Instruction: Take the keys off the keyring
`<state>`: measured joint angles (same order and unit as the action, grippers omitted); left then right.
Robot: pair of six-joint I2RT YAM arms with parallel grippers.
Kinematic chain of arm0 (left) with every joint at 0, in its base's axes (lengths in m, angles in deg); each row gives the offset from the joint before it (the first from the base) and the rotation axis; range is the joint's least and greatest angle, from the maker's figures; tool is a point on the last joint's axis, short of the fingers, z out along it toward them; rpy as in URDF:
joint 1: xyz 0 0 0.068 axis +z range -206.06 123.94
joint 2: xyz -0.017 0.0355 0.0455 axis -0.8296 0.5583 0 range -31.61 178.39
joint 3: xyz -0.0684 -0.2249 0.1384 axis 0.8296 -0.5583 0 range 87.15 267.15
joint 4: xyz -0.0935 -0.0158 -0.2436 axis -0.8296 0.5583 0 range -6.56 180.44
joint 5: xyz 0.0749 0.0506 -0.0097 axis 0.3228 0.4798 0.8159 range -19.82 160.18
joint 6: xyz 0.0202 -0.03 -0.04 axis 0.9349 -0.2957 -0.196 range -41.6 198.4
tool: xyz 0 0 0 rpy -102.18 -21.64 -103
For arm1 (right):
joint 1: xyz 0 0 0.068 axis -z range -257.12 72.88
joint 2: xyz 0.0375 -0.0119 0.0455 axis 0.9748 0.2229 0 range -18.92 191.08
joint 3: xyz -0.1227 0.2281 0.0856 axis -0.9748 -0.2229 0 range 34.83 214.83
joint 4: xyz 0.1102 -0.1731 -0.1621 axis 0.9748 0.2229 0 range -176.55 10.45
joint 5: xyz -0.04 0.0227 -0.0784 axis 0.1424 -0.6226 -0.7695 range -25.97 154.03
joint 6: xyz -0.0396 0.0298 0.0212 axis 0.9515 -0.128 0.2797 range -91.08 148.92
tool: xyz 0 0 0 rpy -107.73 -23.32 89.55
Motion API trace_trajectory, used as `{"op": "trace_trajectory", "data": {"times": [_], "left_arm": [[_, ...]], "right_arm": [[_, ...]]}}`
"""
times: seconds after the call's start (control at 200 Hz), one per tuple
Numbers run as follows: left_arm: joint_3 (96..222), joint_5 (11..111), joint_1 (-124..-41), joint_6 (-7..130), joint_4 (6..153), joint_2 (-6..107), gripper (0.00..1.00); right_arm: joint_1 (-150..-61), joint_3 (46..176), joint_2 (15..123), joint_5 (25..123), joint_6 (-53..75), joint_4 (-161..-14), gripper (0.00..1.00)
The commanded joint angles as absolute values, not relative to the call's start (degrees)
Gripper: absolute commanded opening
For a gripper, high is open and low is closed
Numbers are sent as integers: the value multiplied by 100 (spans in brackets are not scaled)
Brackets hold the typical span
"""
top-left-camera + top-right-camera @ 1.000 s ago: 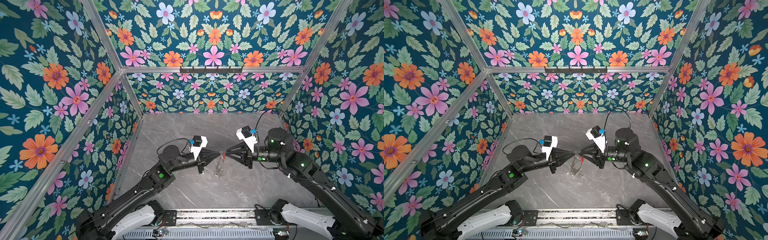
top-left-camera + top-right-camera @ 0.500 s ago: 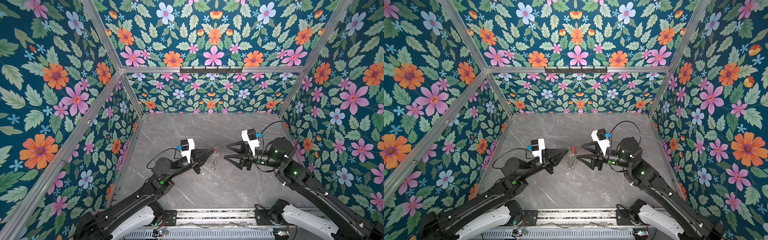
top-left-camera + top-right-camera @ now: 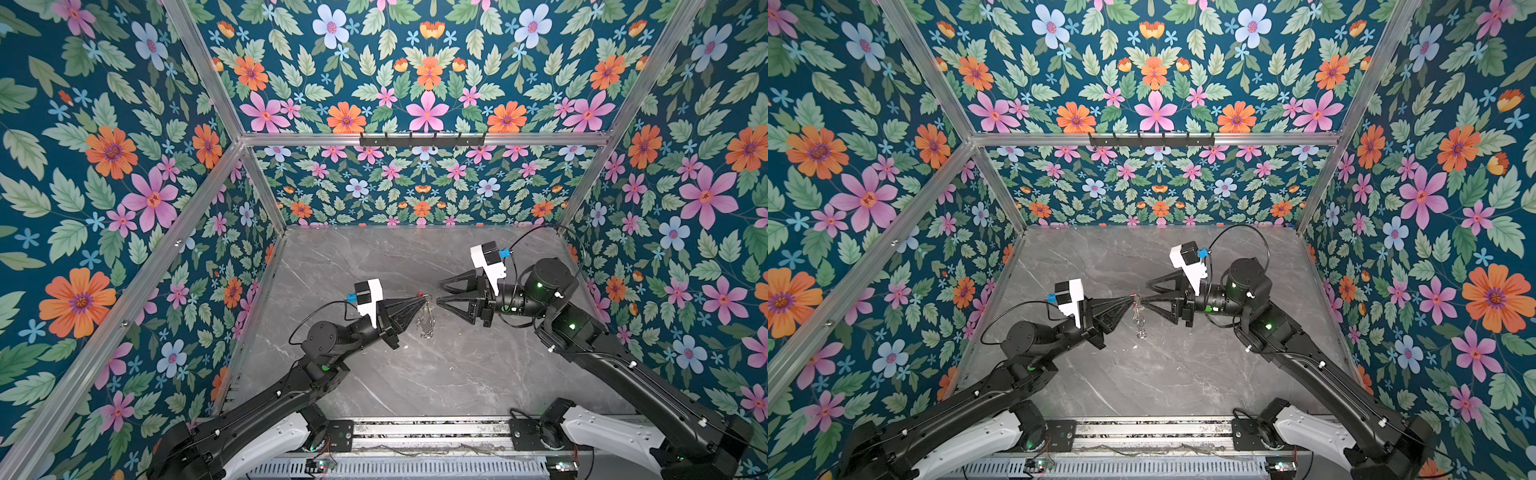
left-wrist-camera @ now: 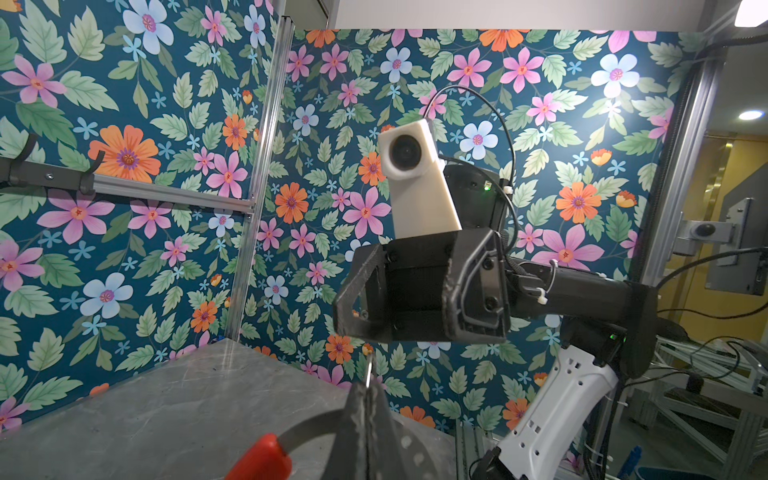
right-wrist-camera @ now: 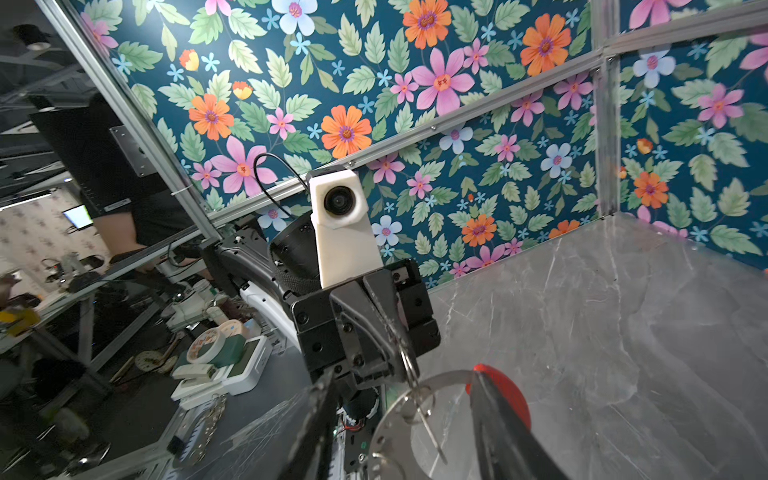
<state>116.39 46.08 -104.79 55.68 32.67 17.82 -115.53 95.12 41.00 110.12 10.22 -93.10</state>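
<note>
**Status change.** A second earlier, both jaw sets met at the keyring [image 3: 428, 313] over mid-counter. Half a second earlier, the right jaws had backed off toward 3 o'clock and spread wide. At this moment they had returned. They stood about half open with nothing held, tips just beside the keyring on its 3 o'clock side.

**Left jaws.** Fully closed on the keyring's wire, next to the red sleeve [image 4: 259, 457]. The grip point had barely shifted over the last half second.

**Keyring position.** It hung from the left tips, clear of the counter [image 3: 415, 374]. In the right wrist view, its grey arc [image 5: 440, 375] lay between the two right fingers, and the sleeve sat against one of them.

**Keys.** The keys [image 3: 1139, 328] dangled at the 6 o'clock end of the hoop in both top views. They appeared to be still threaded on, though they were too small for a count.

**Meaning for the task.**
- The retreat and return read as a reset, not as a completed removal.
- No key appeared to have come off yet.
- The next closure probably needed to land on the hoop wire, not on a key or its split ring.
</note>
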Motion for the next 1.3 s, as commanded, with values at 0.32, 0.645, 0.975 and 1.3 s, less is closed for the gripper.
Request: {"op": "trace_trajectory", "data": {"times": [0.32, 0.645, 0.975, 1.3], "left_arm": [[11589, 4707, -10480, 5436, 2739, 1793, 0], [11625, 4707, -10485, 5379, 2701, 1873, 0], [11640, 4689, -10484, 5318, 2788, 1899, 0], [11746, 4759, -10484, 5382, 3658, 1654, 32]], "right_arm": [[-11558, 9539, 4364, 11734, 736, -9675, 33], [-11575, 9539, 4406, 11699, 685, -9710, 19], [-11605, 9583, 4382, 11574, 725, -9597, 0], [-11605, 9997, 4278, 11376, 1392, -8161, 0]]}}
